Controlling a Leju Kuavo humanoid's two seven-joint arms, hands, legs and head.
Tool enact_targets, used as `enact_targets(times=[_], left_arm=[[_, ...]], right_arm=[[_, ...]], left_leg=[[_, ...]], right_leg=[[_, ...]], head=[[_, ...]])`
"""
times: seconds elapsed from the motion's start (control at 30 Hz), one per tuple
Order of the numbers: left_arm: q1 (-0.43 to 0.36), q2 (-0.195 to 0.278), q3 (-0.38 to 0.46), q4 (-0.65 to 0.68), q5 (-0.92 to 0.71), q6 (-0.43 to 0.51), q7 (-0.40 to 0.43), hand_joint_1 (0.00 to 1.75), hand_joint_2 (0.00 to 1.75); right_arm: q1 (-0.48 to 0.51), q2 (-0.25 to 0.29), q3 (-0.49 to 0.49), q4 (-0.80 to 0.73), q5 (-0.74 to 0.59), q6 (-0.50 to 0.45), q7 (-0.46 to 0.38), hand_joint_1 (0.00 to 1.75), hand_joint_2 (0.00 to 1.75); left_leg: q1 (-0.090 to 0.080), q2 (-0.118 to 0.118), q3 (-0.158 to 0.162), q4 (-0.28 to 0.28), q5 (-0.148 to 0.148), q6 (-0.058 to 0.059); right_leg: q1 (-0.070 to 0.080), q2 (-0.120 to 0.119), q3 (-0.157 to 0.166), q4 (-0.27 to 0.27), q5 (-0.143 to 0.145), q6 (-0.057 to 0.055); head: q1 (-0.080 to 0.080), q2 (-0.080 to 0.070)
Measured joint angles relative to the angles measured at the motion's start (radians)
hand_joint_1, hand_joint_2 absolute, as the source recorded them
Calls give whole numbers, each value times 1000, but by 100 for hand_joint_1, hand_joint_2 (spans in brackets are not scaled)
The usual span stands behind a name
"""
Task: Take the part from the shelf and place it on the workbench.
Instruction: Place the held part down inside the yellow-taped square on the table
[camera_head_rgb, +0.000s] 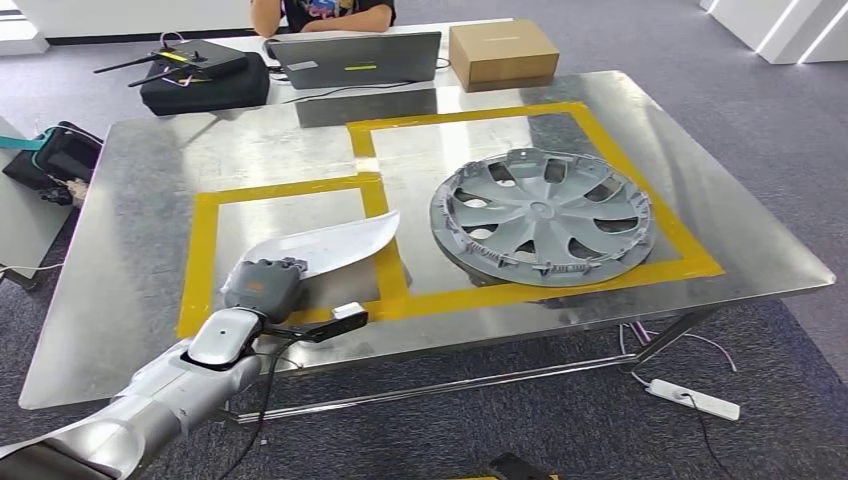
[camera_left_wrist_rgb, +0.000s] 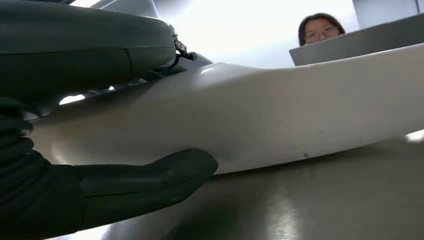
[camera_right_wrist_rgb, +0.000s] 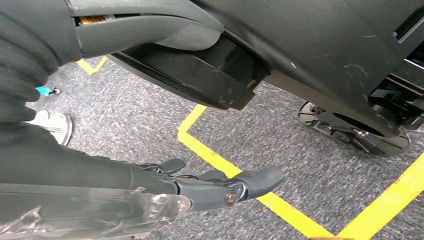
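A white curved part (camera_head_rgb: 335, 243) is just above the left yellow-taped rectangle (camera_head_rgb: 200, 260) of the metal workbench (camera_head_rgb: 140, 220). My left hand (camera_head_rgb: 262, 286) grips its near end. In the left wrist view the part (camera_left_wrist_rgb: 290, 115) is held tilted just above the bench top, with the thumb (camera_left_wrist_rgb: 150, 182) under its edge and the dark fingers (camera_left_wrist_rgb: 85, 45) over it. My right hand (camera_right_wrist_rgb: 215, 187) hangs above the grey carpet, its fingers stretched out and holding nothing.
A grey hubcap (camera_head_rgb: 542, 215) fills the right taped rectangle. At the bench's far edge stand a laptop (camera_head_rgb: 355, 58), a cardboard box (camera_head_rgb: 502, 50) and a black case (camera_head_rgb: 205, 82), with a person (camera_head_rgb: 320, 12) behind them. A power strip (camera_head_rgb: 693, 398) lies on the floor.
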Motion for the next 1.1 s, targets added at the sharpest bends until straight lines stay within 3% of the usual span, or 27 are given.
enact_targets(times=[0.13, 0.3, 0.43, 0.9, 1.03, 1.1], left_arm=[[-23, 1, 0, 24, -16, -71, 65, 175, 175], [-38, 6, 1, 38, -20, -109, 88, 175, 175], [-42, 7, 2, 44, -17, -125, 88, 0, 175], [-60, 6, 30, 48, -14, -102, 31, 0, 175], [-56, 3, 65, 48, 53, -40, -50, 0, 0], [-42, -2, 103, 43, 145, 1, -147, 0, 0]], right_arm=[[-2, 0, 4, 0, 0, 2, 9, 0, 175], [-2, 1, 4, 0, -1, 2, 11, 0, 175], [-1, 2, 4, 0, -1, 2, 12, 0, 0], [7, 7, 6, 0, -4, 2, 14, 0, 0], [8, 7, 8, 0, -14, -2, 9, 0, 0], [11, 7, 8, 0, -25, -5, 2, 0, 0]], left_leg=[[0, 0, 0, 0, 0, 0], [0, 0, 0, 0, 1, 1], [0, 0, 0, 0, 1, 1], [0, 0, 1, 0, 2, 1], [0, 0, 1, 0, 2, 1], [0, 0, 1, 0, 2, 1]], right_leg=[[0, 0, 1, 0, 0, 0], [0, 0, 1, 0, 0, 0], [0, 0, 1, 0, 1, 0], [0, 0, 2, 0, 2, -1], [-1, -1, 2, 0, 2, -1], [-1, -1, 1, 0, 2, -1]], head=[[0, 0], [0, 0], [0, 0], [0, 0], [0, 0], [0, 0]])
